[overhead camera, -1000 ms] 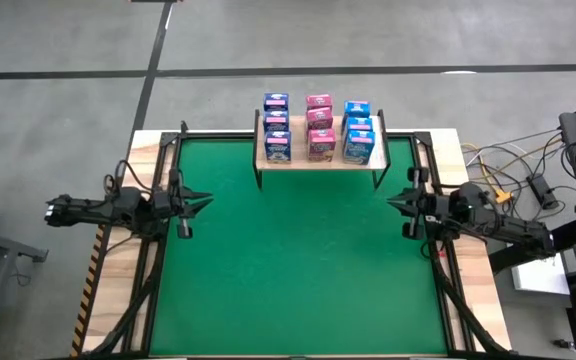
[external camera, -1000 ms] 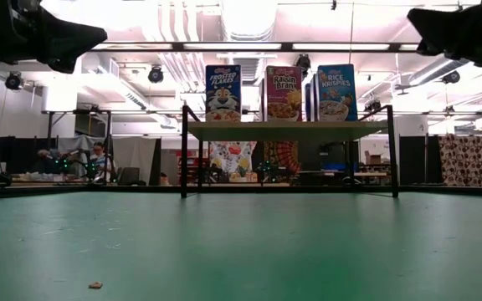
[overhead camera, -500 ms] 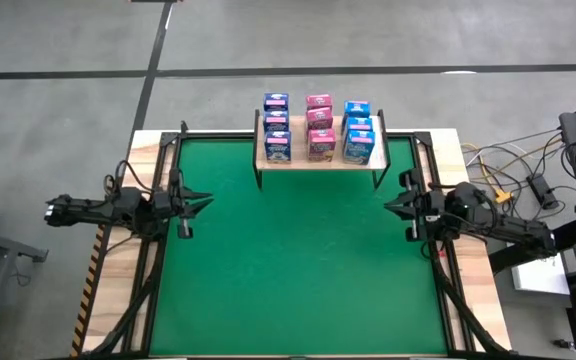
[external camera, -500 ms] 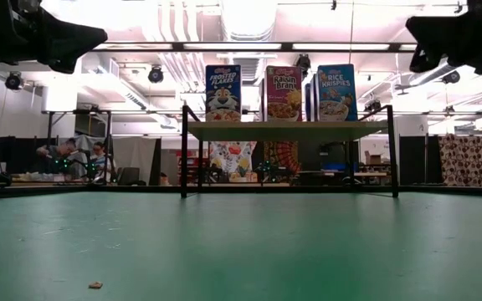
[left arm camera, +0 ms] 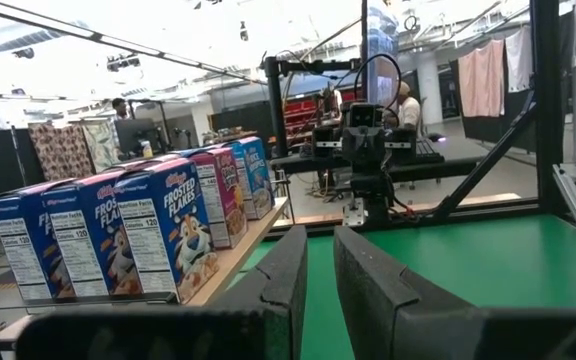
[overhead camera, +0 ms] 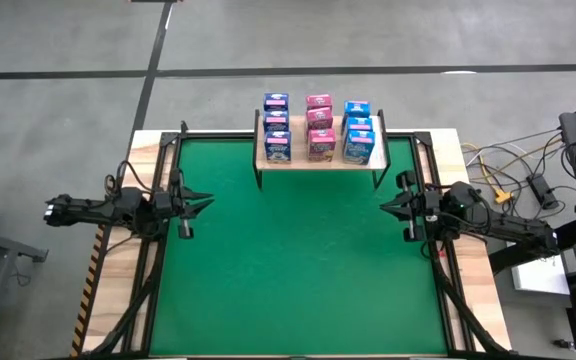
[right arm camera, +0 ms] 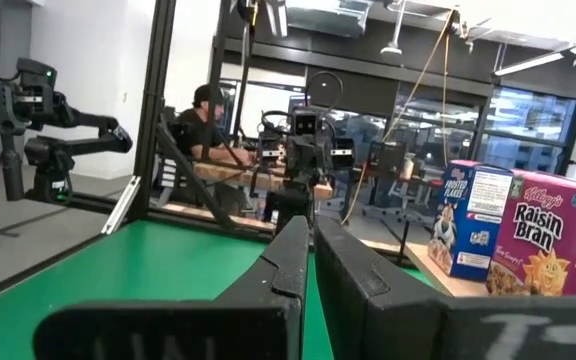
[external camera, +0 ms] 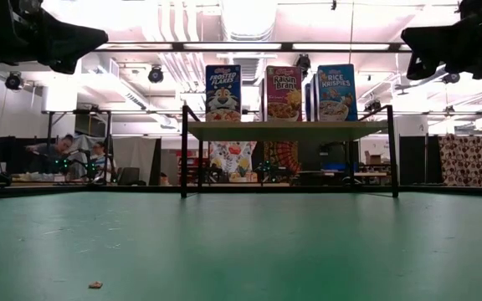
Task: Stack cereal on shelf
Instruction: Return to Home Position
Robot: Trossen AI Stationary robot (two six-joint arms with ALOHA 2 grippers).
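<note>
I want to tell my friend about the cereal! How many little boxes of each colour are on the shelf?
Dark blue boxes: 3
Pink boxes: 3
Light blue boxes: 3
Total: 9

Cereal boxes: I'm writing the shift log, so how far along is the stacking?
Done: nine cereal boxes stand on the shelf in three colour-matched rows. In hand: nothing; the left claw and right claw sit empty at the table's side edges. Left: no box on the green table, so only parking the arms.
</note>
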